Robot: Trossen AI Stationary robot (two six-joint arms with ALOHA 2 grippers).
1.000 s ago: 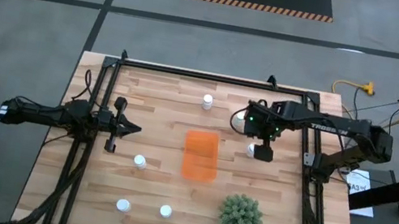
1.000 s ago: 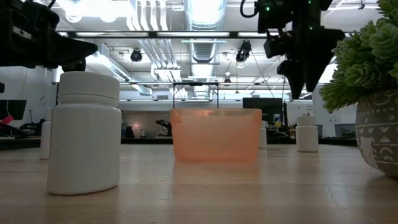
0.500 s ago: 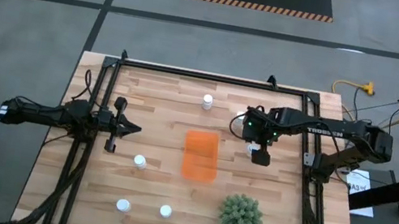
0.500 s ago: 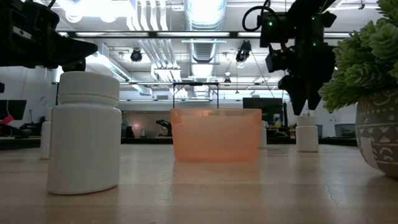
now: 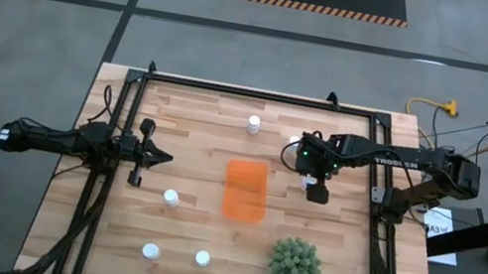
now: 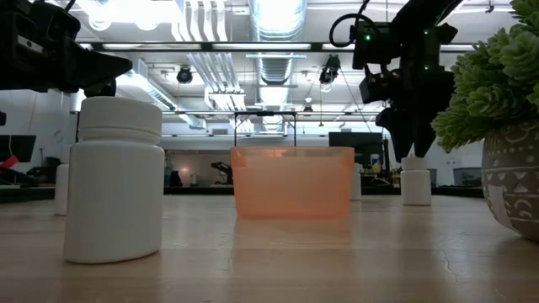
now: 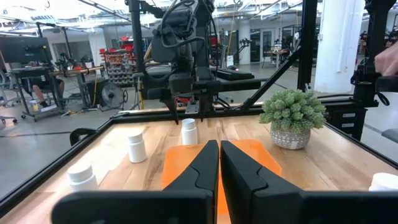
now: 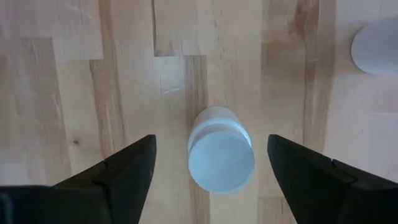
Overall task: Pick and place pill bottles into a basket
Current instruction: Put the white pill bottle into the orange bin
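The left end effector (image 5: pixel 163 154) waits at the left of the wooden plank worktop (image 5: pixel 207 120), its fingers pressed shut. The smooth orange basket (image 5: pixel 246 190) lies in the middle, its long side running front to back. Just right of it, the right end effector (image 8: pixel 211 163) hangs wide open over a round white pill bottle (image 8: pixel 220 149) standing upright, cap up.

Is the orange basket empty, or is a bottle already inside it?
Empty. In the high view the basket shows only its orange floor, and no white bottle lies inside it.
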